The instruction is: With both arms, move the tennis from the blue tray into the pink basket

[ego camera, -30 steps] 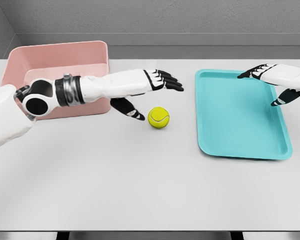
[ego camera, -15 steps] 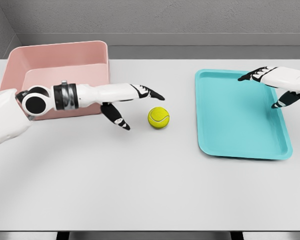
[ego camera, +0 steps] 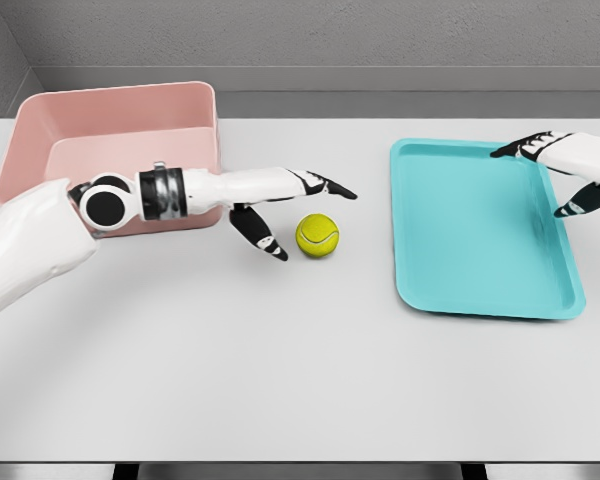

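Note:
A yellow-green tennis ball (ego camera: 317, 235) lies on the white table between the pink basket (ego camera: 120, 128) and the blue tray (ego camera: 480, 232). My left hand (ego camera: 305, 215) reaches in from the left, open, with its fingers stretched just above and behind the ball and its thumb low to the ball's left; it is not touching the ball. My right hand (ego camera: 558, 172) hovers open over the tray's far right corner and holds nothing. Nothing lies in the tray.
The pink basket stands at the back left with my left forearm (ego camera: 195, 188) passing along its front wall. A grey wall runs behind the table's far edge.
My left hand drew back toward the basket, then came forward and lower beside the ball. The right hand drifted right toward the tray's edge. The ball has not moved.

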You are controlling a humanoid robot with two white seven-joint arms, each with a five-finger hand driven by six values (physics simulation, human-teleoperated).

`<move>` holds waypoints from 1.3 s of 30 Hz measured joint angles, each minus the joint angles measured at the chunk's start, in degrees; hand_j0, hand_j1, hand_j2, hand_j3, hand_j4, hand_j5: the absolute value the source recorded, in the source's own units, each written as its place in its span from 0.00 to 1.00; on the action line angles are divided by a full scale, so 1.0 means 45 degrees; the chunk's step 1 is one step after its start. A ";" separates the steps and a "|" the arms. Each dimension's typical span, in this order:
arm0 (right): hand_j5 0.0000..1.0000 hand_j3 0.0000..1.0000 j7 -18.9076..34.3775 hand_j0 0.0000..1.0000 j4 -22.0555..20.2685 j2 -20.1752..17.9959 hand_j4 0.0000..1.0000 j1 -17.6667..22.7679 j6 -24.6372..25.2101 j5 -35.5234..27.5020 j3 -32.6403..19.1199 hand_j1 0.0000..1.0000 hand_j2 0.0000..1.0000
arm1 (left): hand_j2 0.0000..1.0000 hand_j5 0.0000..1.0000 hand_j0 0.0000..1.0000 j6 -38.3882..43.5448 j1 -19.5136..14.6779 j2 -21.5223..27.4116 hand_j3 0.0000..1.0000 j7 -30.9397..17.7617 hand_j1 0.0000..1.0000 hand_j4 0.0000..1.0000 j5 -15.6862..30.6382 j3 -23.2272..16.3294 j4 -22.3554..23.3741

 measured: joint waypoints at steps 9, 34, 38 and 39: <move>1.00 1.00 0.0002 1.00 -0.0134 -0.0002 1.00 -0.0019 0.0000 -0.0002 0.0051 1.00 1.00 | 1.00 1.00 1.00 0.0385 0.0000 -0.0262 1.00 0.0041 1.00 1.00 -0.0694 0.0010 0.0382; 1.00 1.00 0.0002 1.00 -0.0212 -0.0062 1.00 0.0117 -0.0001 -0.0012 0.0089 1.00 1.00 | 1.00 1.00 1.00 0.0536 0.0078 -0.1129 1.00 0.0067 1.00 1.00 -0.1612 0.0013 0.1905; 1.00 1.00 0.0002 1.00 -0.0229 -0.0056 1.00 0.0117 0.0000 -0.0013 0.0089 1.00 1.00 | 1.00 1.00 1.00 0.0535 0.0078 -0.1373 1.00 0.0070 1.00 1.00 -0.1611 0.0006 0.2069; 1.00 1.00 0.0002 1.00 -0.0229 -0.0054 1.00 0.0117 0.0000 -0.0013 0.0089 1.00 1.00 | 1.00 1.00 1.00 0.0534 0.0078 -0.1439 1.00 0.0070 1.00 1.00 -0.1609 0.0002 0.2104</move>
